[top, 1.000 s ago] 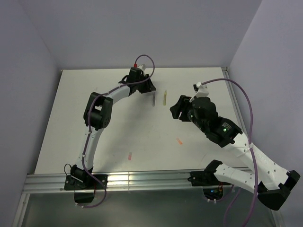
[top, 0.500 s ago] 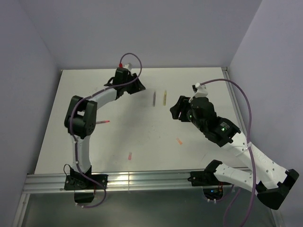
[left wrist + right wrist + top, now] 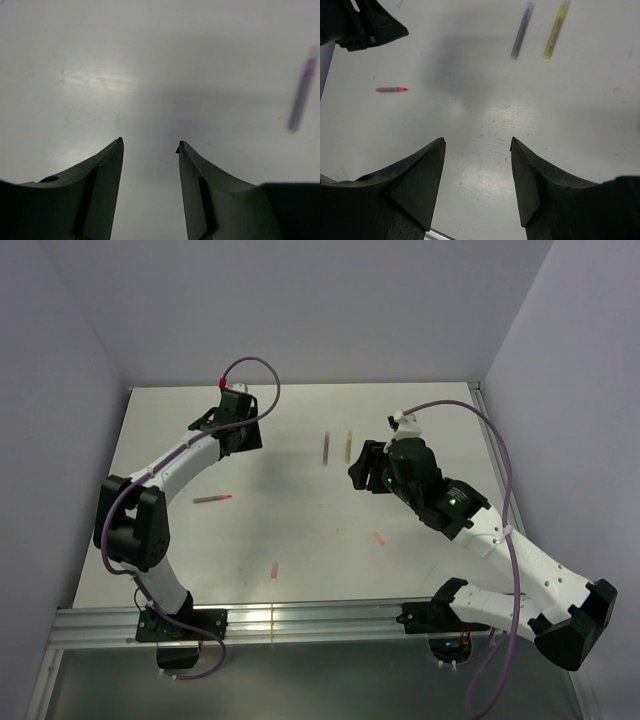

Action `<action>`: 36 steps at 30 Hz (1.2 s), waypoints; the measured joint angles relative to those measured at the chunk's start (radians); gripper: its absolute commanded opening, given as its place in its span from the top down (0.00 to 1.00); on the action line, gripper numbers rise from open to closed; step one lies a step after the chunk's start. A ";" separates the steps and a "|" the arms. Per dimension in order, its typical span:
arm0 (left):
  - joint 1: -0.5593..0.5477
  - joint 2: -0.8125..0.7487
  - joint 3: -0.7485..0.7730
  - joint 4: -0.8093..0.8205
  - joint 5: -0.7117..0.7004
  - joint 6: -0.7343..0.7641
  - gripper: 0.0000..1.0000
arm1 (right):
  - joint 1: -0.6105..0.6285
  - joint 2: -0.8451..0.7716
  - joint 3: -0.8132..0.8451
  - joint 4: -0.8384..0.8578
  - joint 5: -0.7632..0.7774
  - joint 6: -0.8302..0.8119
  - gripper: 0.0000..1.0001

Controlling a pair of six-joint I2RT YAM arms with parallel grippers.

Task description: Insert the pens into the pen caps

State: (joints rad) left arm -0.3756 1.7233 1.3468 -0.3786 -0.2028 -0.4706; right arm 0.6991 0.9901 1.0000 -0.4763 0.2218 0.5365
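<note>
Two pens lie side by side at the back middle of the table, a dark purple pen (image 3: 326, 448) (image 3: 521, 31) and a yellow pen (image 3: 348, 446) (image 3: 555, 30). A pink-red pen (image 3: 212, 499) (image 3: 391, 89) lies alone at the left. Nearer the front are a small orange pen cap (image 3: 379, 539) and a pink pen cap (image 3: 274, 569). My left gripper (image 3: 256, 438) (image 3: 150, 143) hovers open and empty left of the purple pen (image 3: 302, 90). My right gripper (image 3: 356, 472) (image 3: 477, 141) is open and empty, just right of the yellow pen.
The white table (image 3: 300, 520) is walled by lilac panels at the back and sides. A metal rail (image 3: 300, 620) runs along its near edge by the arm bases. The left arm's elbow (image 3: 130, 525) hangs over the left part of the table.
The left arm has swung left, carrying its gripper away from the purple pen and uncovering the pink-red pen. Its jaws have widened a little. The right gripper has shifted slightly towards the yellow pen.
</note>
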 measured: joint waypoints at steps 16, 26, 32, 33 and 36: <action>0.078 -0.001 -0.117 -0.301 -0.022 0.202 0.38 | -0.042 0.026 -0.045 0.087 -0.141 -0.035 0.37; 0.154 -0.001 -0.184 -0.314 0.045 0.199 0.38 | -0.048 0.014 -0.053 0.090 -0.154 -0.036 0.37; 0.163 -0.001 -0.217 -0.314 0.077 0.198 0.39 | -0.050 0.010 -0.059 0.091 -0.163 -0.035 0.37; 0.166 -0.001 -0.217 -0.311 0.079 0.198 0.39 | -0.050 0.010 -0.060 0.091 -0.163 -0.034 0.37; 0.177 -0.001 -0.217 -0.307 0.082 0.198 0.40 | -0.050 0.009 -0.060 0.091 -0.163 -0.033 0.37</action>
State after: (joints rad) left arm -0.1986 1.7226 1.1294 -0.6853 -0.1204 -0.2722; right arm 0.6495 0.9989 0.9401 -0.3855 0.0586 0.5034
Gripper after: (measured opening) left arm 0.605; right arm 0.626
